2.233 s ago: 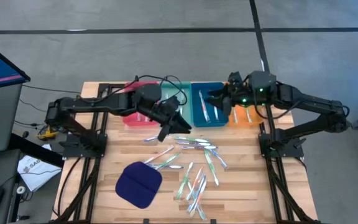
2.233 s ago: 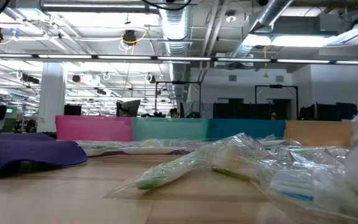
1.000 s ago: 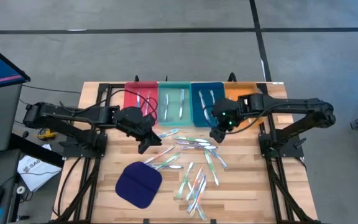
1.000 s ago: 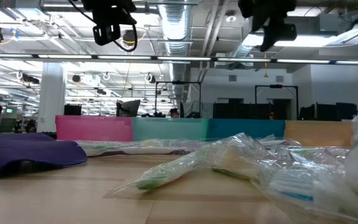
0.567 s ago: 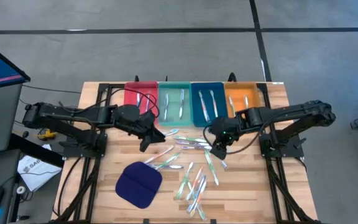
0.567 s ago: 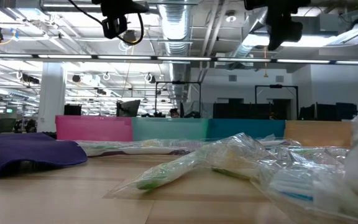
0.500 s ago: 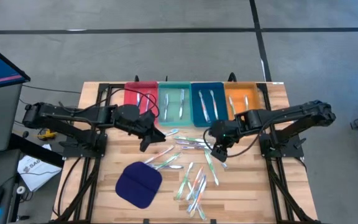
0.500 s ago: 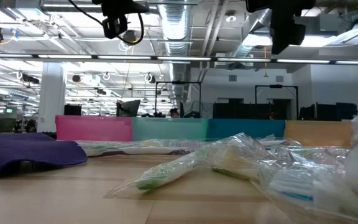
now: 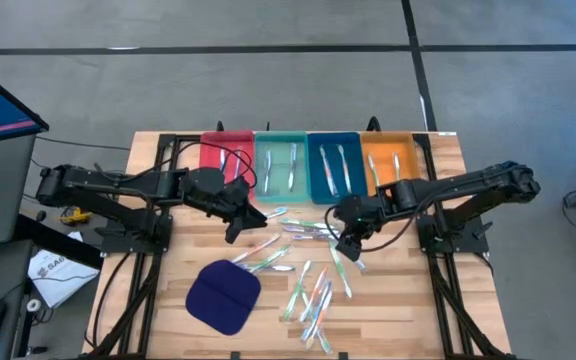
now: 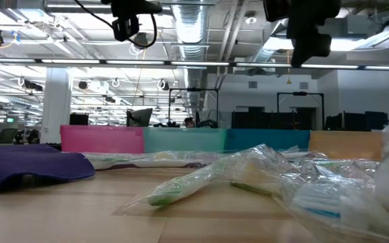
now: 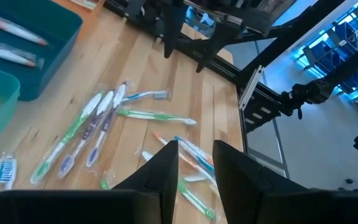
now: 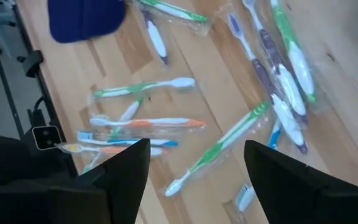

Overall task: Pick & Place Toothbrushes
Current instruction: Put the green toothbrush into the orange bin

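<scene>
The right gripper, jaws spread wide and empty, hangs above wrapped toothbrushes scattered mid-table near a dark blue pad. The left gripper, fingers nearly together, waits beside the red tray.

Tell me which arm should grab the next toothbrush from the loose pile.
Probably the right. The right gripper, fingers wide apart, hangs directly above the loose toothbrushes. The left gripper sits off at the pile's edge, nearer the red tray, fingers narrowly parted.
</scene>
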Controlling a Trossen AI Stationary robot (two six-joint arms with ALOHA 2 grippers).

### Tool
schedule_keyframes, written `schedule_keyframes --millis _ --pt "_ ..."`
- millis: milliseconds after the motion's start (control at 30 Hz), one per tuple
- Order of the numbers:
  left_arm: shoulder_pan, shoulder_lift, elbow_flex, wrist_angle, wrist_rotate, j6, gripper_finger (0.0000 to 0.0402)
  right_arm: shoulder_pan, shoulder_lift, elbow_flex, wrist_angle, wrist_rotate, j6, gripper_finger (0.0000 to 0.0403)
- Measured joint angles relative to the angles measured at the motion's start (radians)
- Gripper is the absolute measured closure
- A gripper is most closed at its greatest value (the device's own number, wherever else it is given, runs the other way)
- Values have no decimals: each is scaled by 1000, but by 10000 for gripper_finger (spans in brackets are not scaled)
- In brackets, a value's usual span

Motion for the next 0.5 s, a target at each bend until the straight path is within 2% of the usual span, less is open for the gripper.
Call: schedule_keyframes --millis 233,367,500 --pt "-4 0 0 3 26 -7 308 5 0 0 -47 18 49 147" --pt "-4 0 0 -2 83 -9 308 43 0 0 -38 18 40 147" --pt "-8 0 0 -5 92 -19 308 88 8 1 -33 21 103 147"
